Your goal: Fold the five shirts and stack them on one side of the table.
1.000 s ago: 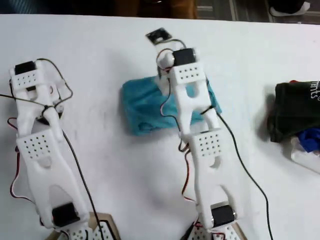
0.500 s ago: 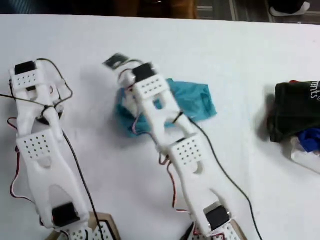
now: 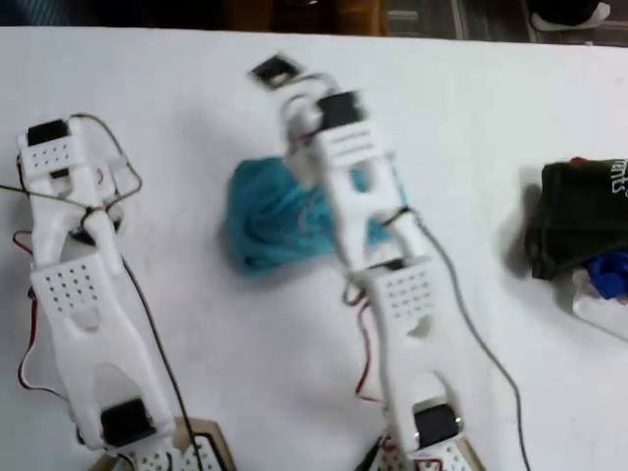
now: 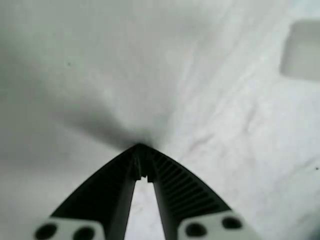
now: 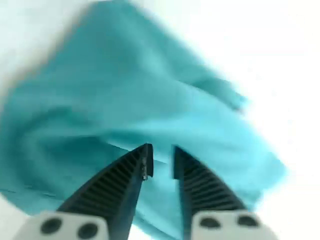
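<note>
1. The right gripper (image 5: 161, 153) has its fingers a narrow slit apart. Nothing shows between them.
2. The teal shirt (image 5: 150, 90) lies straight beyond those tips and spreads to both sides of them. Whether the tips touch the cloth cannot be told.
3. The shirt is a rumpled heap with loose folds, not laid flat.
4. In the high view the shirt (image 3: 263, 221) sits near the middle of the table (image 3: 491, 118), between the far ends of the two arms and nearer the right one.
5. The right arm (image 3: 397, 289) stretches from its base at the near edge, leaning toward the left arm. Its wrist end crosses over the side of the shirt away from the left arm, hiding part of the cloth.
6. The left gripper (image 4: 141, 150) is pressed together, its tips meeting, and it holds nothing.
7. Bare white table lies under and beyond it. The shirt is well apart from it.
8. The left arm (image 3: 78, 294) stands at its own side of the table, stretched out from the near edge with its wrist bent down toward the table.
9. A pile (image 3: 579, 226) of dark cloth rests at the table's right edge, with a blue piece (image 3: 608, 273) against its near side. It is well apart from the teal shirt and both arms.
</note>
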Robot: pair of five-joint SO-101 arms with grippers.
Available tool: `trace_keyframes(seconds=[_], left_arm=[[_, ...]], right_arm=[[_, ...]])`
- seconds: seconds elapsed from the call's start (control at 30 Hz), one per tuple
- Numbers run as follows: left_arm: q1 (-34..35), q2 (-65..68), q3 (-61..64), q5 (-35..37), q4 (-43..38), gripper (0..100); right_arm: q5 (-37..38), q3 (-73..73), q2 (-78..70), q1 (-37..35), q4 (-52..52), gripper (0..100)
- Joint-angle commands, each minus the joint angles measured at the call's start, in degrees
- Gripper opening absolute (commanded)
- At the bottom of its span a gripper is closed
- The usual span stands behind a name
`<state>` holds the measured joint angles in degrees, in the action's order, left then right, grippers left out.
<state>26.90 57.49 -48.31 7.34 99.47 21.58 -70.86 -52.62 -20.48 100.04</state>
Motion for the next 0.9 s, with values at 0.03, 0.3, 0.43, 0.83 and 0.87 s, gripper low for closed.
trace_keyframes(seconds=[0.03,0.3,0.43,0.83,0.87], left_arm=[[-3.5,-0.1,0.5,-0.3,-0.1,3],[-3.6,-0.1,0.5,-0.3,-0.1,3],[-3.6,-0.1,0.5,-0.3,-0.1,3],[-17.1,-4.0,-18.3,3.0,1.6,13],[-18.8,-4.0,-21.1,4.6,0.5,13]], right_arm=[[4.1,-1.8,4.3,6.9,-0.6,20.4],[4.7,-2.4,-6.4,10.1,-12.1,20.4],[4.4,-2.5,-7.1,10.5,-9.6,20.4],[0.2,7.8,5.6,13.7,1.6,20.5],[-0.2,10.1,6.6,13.7,1.6,20.5]])
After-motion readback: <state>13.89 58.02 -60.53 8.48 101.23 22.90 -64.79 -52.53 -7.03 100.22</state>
